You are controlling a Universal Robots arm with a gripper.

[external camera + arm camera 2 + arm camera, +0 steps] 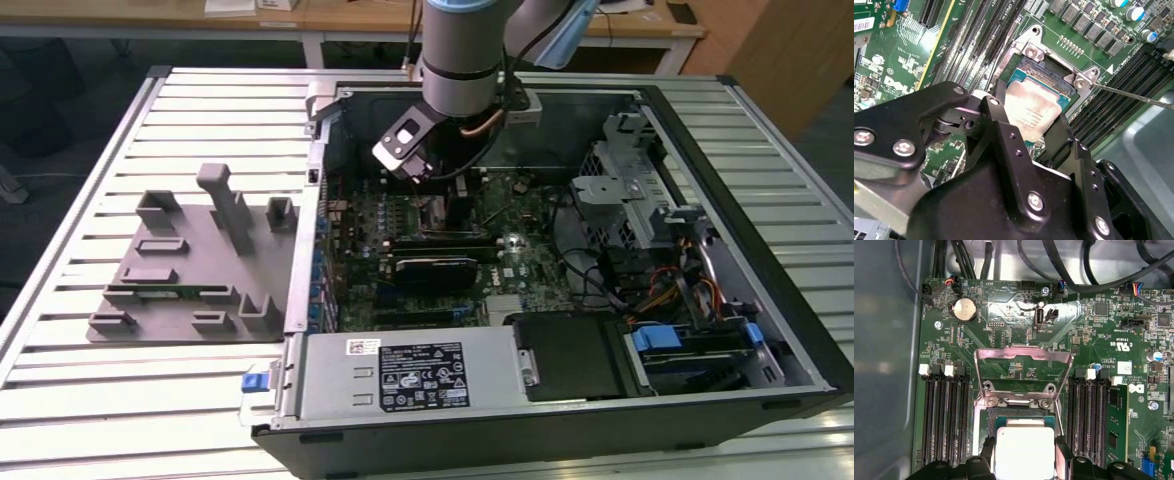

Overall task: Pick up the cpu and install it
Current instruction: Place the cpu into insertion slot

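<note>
One arm point(461, 60) reaches down into one open computer case point(801, 330), which sits on a slatted table point(80, 400) and fills its half towards the exterior view's right. One grey moulded tray point(187, 270) lies on the table just beside the case, nearer the table's edge at the exterior view's left. One power supply point(400, 375) fills the case's near corner in that view.

In both wrist views the gripper point(1029, 120) has its two black fingers point(1058, 142) closed only as far as the one cpu point(1030, 107), pinching it by two opposite edges, silver top up. The cpu hangs over the one socket point(1046, 75) on the green board point(1004, 340). A dark strip of the socket shows past one cpu edge, and I cannot tell whether the chip touches the socket.

In the first wrist view the socket's metal load plate point(1024, 353) stands flipped open, with two screws point(993, 401) at its hinge side. Two banks of long black slots point(946, 420) flank the socket, one on each side. One round coin cell point(965, 309) sits on the board beyond the plate.
</note>
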